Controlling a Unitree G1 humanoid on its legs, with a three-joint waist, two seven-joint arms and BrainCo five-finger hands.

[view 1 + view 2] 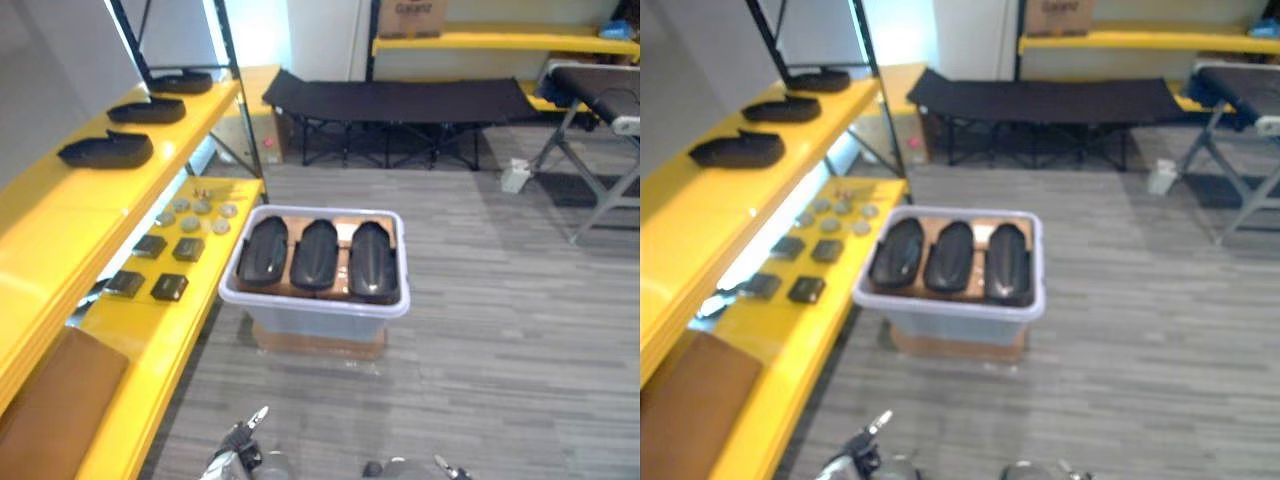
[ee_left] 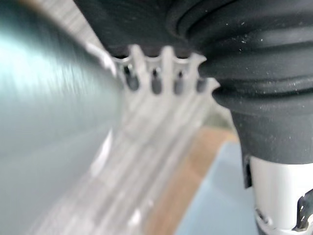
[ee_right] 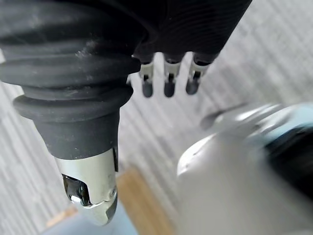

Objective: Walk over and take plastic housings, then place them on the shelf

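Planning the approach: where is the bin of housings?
Left eye view, centre: the bin stands on a brown board, just right of the lower yellow shelf, holding three black housings.

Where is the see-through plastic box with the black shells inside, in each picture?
Left eye view: the see-through plastic box stands on the floor, just left of the middle.
Right eye view: the same box, again just left of the middle.
Left wrist view: too blurred to tell.
Right wrist view: too blurred to tell.
Shared landmark: the yellow lower shelf beside the box.
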